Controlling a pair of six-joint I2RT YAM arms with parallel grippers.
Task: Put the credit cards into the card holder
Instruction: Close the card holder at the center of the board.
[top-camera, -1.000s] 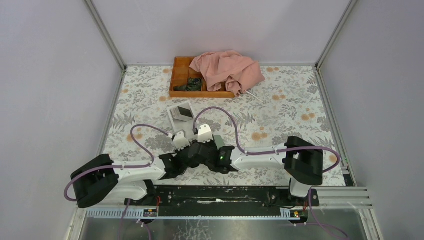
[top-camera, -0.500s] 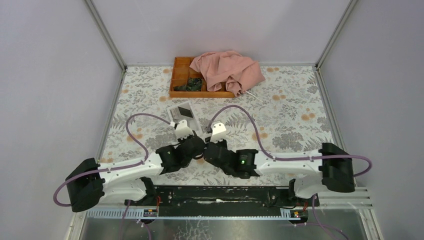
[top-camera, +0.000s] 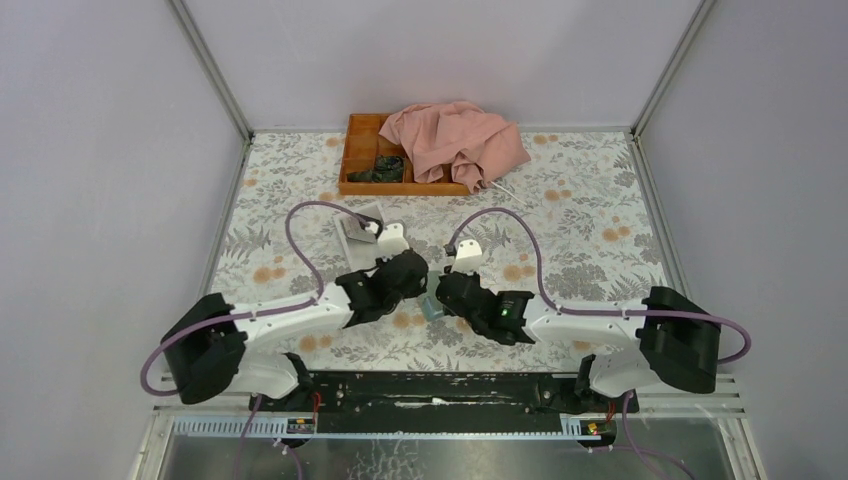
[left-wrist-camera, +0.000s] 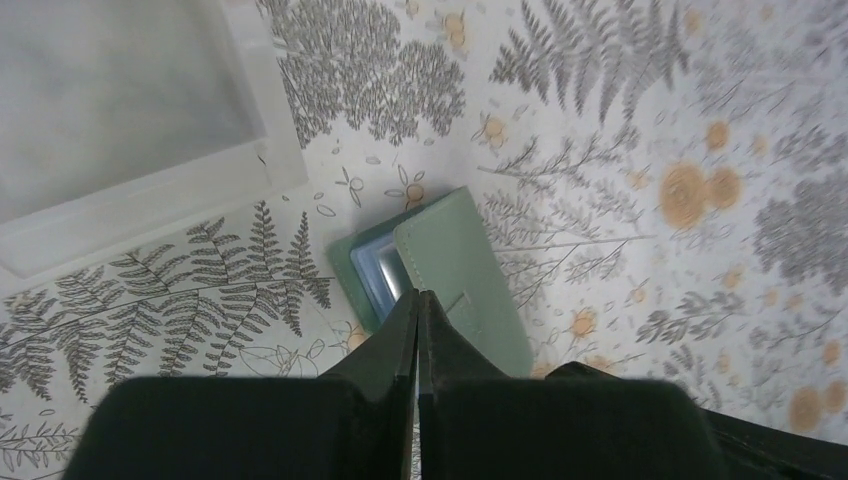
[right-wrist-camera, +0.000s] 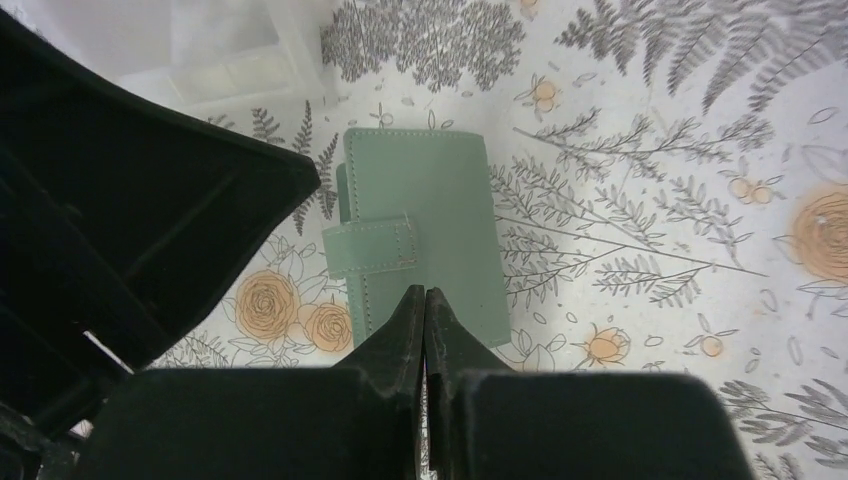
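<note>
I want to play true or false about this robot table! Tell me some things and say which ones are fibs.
1. The flat grey-green folding card holder lies on the flowery table. True.
2. Both pincers are wide open. False: the left pincer and the right pincer are both shut, with nothing held between their tips.
3. The crumpled pink cloth lies partly over the orange wooden tray. True.
4. The card holder sits inside the white open-topped box. False: it lies on the table beside the box.
</note>
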